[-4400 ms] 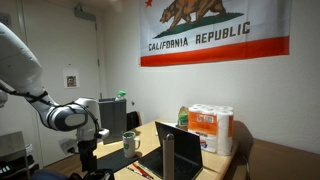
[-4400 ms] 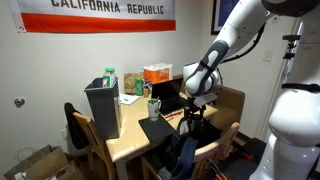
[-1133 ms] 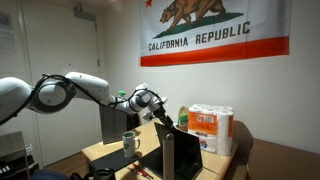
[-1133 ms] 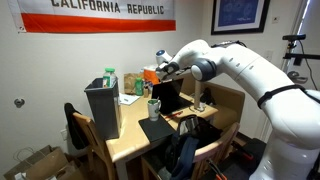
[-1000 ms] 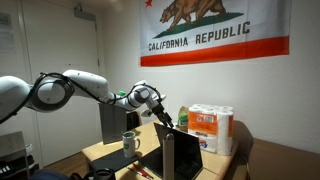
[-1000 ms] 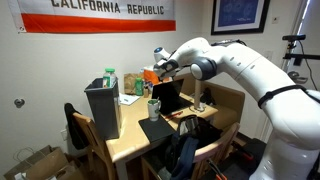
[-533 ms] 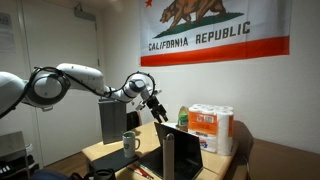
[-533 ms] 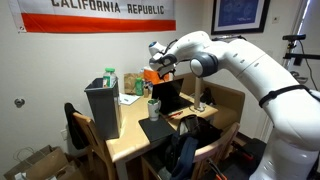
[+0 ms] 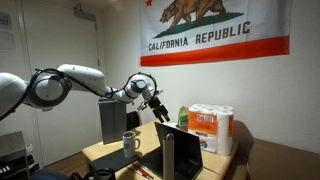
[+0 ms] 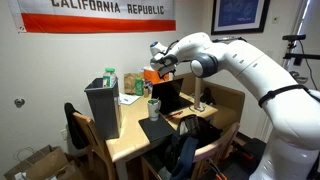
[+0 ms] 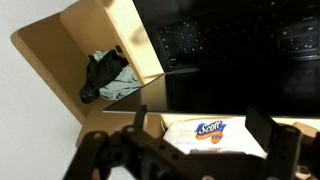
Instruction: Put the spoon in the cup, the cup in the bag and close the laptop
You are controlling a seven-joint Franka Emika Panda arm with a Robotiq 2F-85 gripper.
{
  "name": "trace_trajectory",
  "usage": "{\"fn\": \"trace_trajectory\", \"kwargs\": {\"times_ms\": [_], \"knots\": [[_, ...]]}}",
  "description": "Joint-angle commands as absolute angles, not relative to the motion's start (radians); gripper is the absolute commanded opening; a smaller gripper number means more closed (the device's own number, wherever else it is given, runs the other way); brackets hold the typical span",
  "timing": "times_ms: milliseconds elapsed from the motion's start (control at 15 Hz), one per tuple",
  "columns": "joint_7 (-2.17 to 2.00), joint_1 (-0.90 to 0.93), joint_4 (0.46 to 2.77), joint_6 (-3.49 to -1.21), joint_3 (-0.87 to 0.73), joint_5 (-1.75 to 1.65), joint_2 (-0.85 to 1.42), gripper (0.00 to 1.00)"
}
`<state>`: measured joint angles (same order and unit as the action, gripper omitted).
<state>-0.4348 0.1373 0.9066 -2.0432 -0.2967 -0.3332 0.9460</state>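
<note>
Wooden table point(image 10: 128, 148) with one robot arm, shown in both exterior views and in the wrist view. The pincer point(image 9: 156, 106) is held in the air above the far side of the table, clear of everything on it; in an exterior view it point(image 10: 158, 62) is seen above the laptop point(image 10: 168, 99). In the wrist view the pincer point(image 11: 185, 145) is seen with its two fingers point(image 11: 272, 135) spread wide and nothing between them; below it lie the keyboard of the laptop point(image 11: 235, 40) and a wrapped pack of paper rolls point(image 11: 205, 133). The laptop point(image 9: 172, 155) is open, its lid upright, and is placed at one long edge of the table. The bag point(image 10: 103, 108) is set upright near a corner of the table, well apart from the pincer; in an exterior view it point(image 9: 112, 121) is partly covered by the arm. A pale handled mug point(image 9: 130, 142) is placed between the bag and the laptop. The cup and the spoon cannot be made out with certainty. The pack of paper rolls point(image 9: 211, 128) is placed at the far edge, under a flag point(image 9: 213, 30) on the wall.
</note>
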Motion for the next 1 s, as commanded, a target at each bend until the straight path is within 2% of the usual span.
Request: {"fn": "trace_trajectory", "kwargs": {"times_ms": [0,467,933], "knots": [[-0.463,0.109,0.819,-2.071,-0.281,-0.333,1.014,1.00],[-0.473,0.084,0.758,-2.170,-0.286,-0.321,1.113,1.00],[-0.480,0.065,0.689,-2.163,-0.278,-0.272,1.094,1.00]]}}
